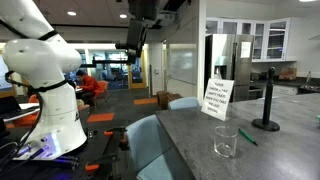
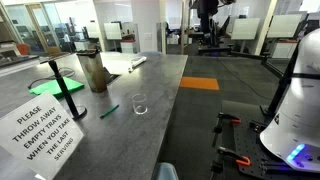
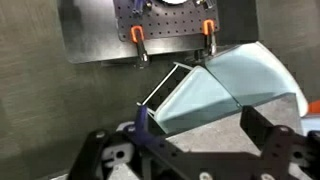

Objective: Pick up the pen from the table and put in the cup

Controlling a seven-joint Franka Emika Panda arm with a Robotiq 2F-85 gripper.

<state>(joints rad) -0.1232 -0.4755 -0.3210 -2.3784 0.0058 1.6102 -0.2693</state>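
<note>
The green pen lies flat on the grey table, right next to the clear cup, which stands upright. Both also show in an exterior view, the pen a little apart from the cup on the table. My gripper hangs high in the air, far from the table, also visible near the top of an exterior view. In the wrist view the gripper is open and empty, above a pale blue chair. Pen and cup are out of the wrist view.
A black post with round base and a folded white paper sign stand on the table behind the cup. A brown container stands near the post. Pale blue chairs stand at the table's edge. A metal plate with orange clamps lies below.
</note>
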